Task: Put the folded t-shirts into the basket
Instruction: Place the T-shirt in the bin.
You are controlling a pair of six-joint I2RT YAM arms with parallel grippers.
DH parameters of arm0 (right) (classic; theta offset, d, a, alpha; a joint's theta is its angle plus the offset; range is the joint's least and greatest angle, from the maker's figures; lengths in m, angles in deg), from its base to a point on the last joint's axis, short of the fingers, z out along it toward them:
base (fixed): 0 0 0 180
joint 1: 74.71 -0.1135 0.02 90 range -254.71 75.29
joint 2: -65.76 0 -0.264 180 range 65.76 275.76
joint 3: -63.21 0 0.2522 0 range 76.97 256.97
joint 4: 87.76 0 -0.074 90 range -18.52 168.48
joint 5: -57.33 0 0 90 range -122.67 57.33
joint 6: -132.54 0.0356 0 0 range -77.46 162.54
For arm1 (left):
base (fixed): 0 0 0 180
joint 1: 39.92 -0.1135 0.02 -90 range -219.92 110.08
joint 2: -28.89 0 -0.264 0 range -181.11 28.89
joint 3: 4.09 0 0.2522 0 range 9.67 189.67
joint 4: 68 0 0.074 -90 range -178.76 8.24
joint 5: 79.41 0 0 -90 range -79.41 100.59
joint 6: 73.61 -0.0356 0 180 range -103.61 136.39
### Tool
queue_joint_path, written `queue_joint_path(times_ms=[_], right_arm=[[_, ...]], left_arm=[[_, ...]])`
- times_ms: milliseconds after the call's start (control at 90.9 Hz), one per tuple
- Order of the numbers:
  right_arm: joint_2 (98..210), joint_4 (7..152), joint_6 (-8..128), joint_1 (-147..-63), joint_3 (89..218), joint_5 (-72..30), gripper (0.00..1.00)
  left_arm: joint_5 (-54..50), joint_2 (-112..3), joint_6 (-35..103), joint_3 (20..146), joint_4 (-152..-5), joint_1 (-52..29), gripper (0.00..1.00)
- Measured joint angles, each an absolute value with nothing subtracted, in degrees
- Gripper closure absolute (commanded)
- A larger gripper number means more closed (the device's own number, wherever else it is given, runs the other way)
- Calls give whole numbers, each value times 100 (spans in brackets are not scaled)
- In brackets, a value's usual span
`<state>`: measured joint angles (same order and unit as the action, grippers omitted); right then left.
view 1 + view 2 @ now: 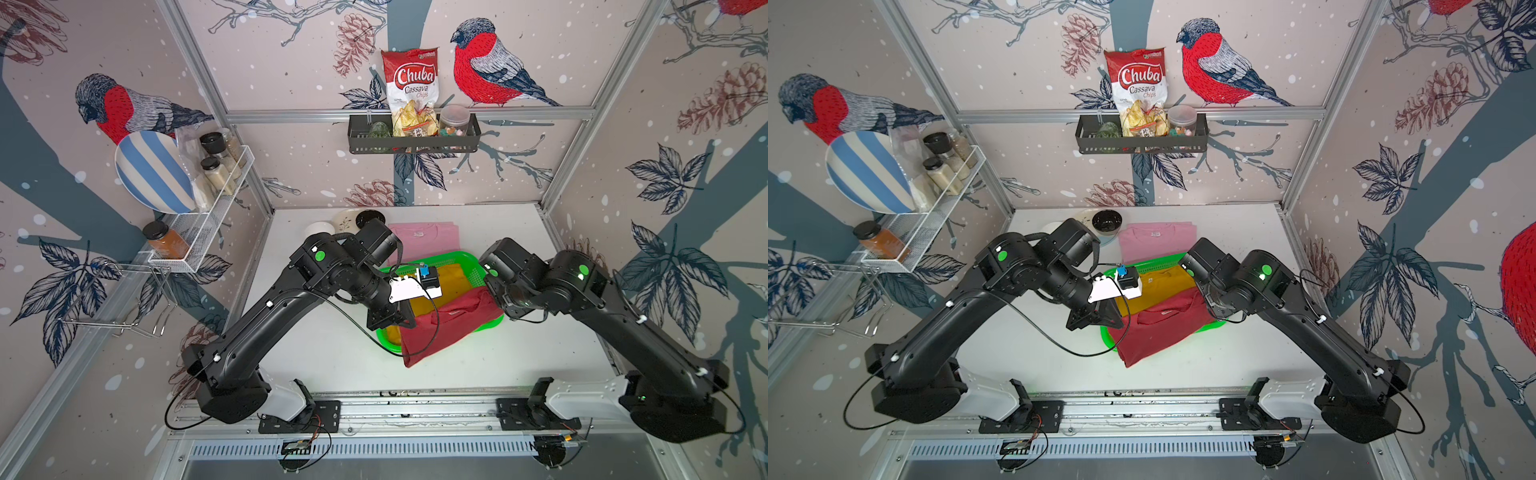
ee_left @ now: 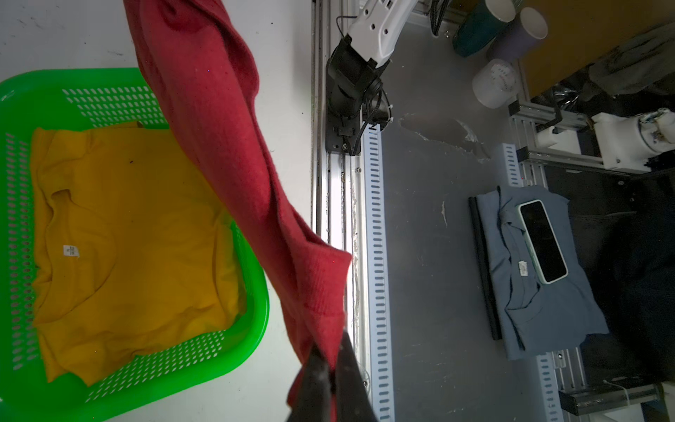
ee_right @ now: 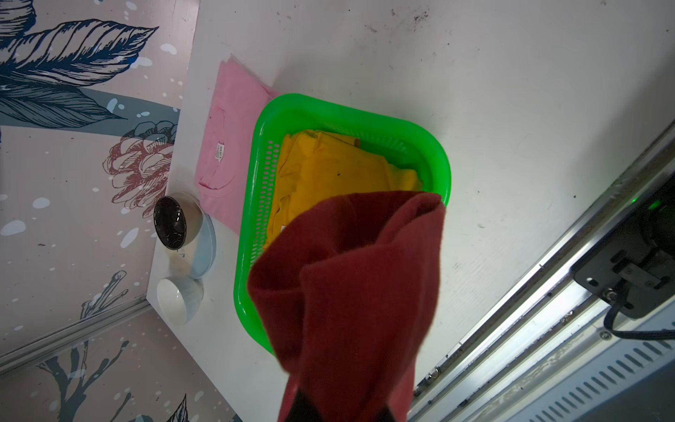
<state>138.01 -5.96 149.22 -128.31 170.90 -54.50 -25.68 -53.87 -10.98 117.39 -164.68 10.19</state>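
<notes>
Fingers (image 2: 314,380) of the left gripper (image 2: 330,361) pinch a corner of the dark red t-shirt (image 2: 219,109) in the left wrist view. The cloth stretches away beside the green basket (image 2: 255,303), which holds the mustard yellow t-shirt (image 2: 128,226), its label unreadable. In the right wrist view the right gripper (image 3: 343,413) is clamped on the same shirt, which mostly hides it. The pink t-shirt (image 3: 226,146) lies on the table (image 3: 511,109) just beside the basket. In both top views the dark red t-shirt spans the basket's near end crosswise, overhanging it; a bag (image 1: 409,91) reads "Chuba Cassava Chips".

Over green basket (image 1: 465,257), dark red shirt (image 1: 451,330) covers part of yellow shirt (image 1: 457,282); pink shirt (image 1: 419,243) behind basket.
</notes>
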Motion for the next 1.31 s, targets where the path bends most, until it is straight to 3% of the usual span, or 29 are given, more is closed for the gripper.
queue_joint_path(times_ms=[209,561,990,1309], right_arm=[[13646,-605,15073,-12842,17070,-5509,97],[13611,88,15123,-12254,15619,-5146,97],[15395,1283,13973,-11089,16085,-4206,97],[16579,1670,13488,-10777,16542,-3671,96]], left_arm=[[-3053,-5461,-1053,11866,-16494,936,100],[-2821,-5859,-1125,10389,-15980,144,100],[-1838,-6742,-1557,10537,-15488,-734,100],[-539,-7341,-2008,10140,-14634,-789,100]])
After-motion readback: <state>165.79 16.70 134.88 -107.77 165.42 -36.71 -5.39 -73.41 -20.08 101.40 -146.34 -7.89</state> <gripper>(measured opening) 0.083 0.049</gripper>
